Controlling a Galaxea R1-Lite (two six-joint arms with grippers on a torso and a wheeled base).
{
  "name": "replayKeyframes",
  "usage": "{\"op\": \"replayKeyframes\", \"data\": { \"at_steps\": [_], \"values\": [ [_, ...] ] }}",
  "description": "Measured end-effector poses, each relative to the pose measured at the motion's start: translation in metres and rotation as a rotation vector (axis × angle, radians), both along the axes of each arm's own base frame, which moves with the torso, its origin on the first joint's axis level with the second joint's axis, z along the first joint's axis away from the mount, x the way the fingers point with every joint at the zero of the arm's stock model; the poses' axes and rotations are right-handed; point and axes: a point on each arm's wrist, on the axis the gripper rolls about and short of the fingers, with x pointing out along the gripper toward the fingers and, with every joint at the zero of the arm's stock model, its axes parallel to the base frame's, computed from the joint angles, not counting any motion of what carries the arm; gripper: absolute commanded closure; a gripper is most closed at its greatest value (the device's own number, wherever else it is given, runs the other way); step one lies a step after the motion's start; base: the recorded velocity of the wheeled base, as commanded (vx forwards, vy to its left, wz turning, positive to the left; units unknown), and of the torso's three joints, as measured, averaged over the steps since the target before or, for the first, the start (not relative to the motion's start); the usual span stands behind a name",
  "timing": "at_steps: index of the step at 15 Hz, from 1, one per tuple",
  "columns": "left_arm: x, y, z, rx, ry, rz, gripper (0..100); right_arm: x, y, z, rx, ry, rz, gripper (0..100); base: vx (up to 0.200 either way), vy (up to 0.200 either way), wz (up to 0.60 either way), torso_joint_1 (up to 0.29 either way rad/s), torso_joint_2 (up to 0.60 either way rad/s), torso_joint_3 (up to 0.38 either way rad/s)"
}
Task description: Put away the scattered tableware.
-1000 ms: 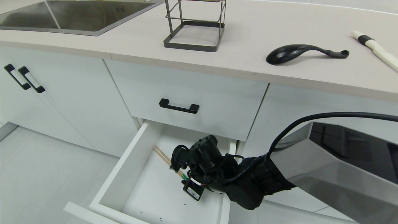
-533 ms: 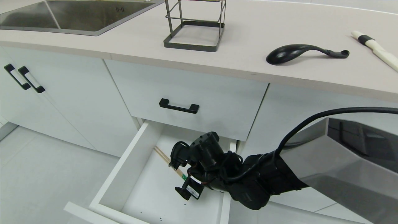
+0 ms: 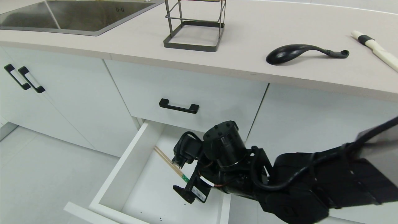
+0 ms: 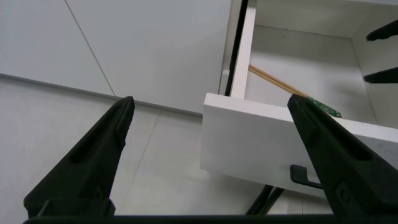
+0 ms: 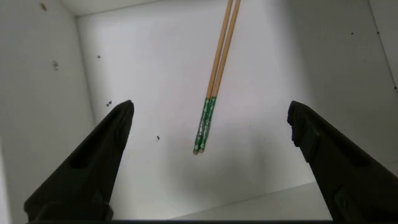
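A pair of wooden chopsticks with green ends lies on the floor of the open lower drawer. My right gripper hangs open just above them, holding nothing. In the right wrist view the chopsticks lie flat on the white drawer floor between the spread fingers of the right gripper. My left gripper is open and empty outside the drawer front, with the chopsticks seen past it. A black spoon and a white-handled utensil lie on the counter.
A dark wire rack stands mid-counter and a steel sink sits at the back left. The upper drawer with its black handle is closed above the open one. Cabinet doors with handles are to the left.
My right arm has drawn back and its wrist has risen and turned above the drawer. The chopsticks stay lying where they were.
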Motion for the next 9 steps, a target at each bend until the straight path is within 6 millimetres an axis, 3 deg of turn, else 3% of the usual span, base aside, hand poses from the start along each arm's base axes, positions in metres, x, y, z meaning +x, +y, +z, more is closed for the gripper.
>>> {"op": "replayKeyframes", "data": {
  "at_steps": [4, 9],
  "values": [
    [0.000, 0.000, 0.000, 0.000, 0.000, 0.000, 0, -0.035, -0.031, 0.020, 0.028, 0.014, 0.010, 0, 0.000, 0.000, 0.00, 0.000, 0.00, 0.000],
    [0.000, 0.000, 0.000, 0.000, 0.000, 0.000, 0, -0.051, -0.051, 0.033, 0.055, -0.011, 0.019, 0, 0.000, 0.000, 0.00, 0.000, 0.00, 0.000]
  ]
}}
